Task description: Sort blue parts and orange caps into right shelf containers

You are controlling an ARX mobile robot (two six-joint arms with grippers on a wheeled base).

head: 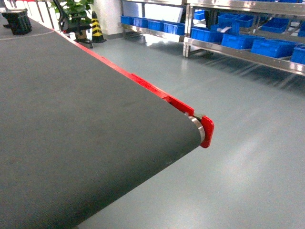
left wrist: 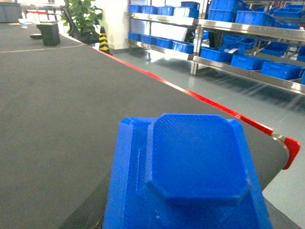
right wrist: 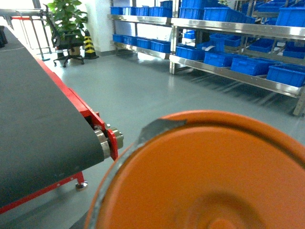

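A bright blue part (left wrist: 190, 176) with a raised octagonal top fills the lower half of the left wrist view, held close to the camera over the dark belt. It hides the left gripper's fingers. An orange cap (right wrist: 205, 176) fills the lower right wrist view, hanging above the grey floor just beyond the belt's end and hiding the right gripper's fingers. The blue shelf containers (head: 271, 46) stand in rows on steel shelving at the far right; these bins (right wrist: 248, 64) also appear in the right wrist view. Neither gripper appears in the head view.
The dark conveyor belt (head: 71, 119) covers the left of the head view and ends at a red end plate (head: 206, 131). A black crate (head: 16, 21) sits far up the belt. Grey floor (head: 248, 157) lies between belt and shelving. A striped cone (head: 96, 28) and a plant stand at the back.
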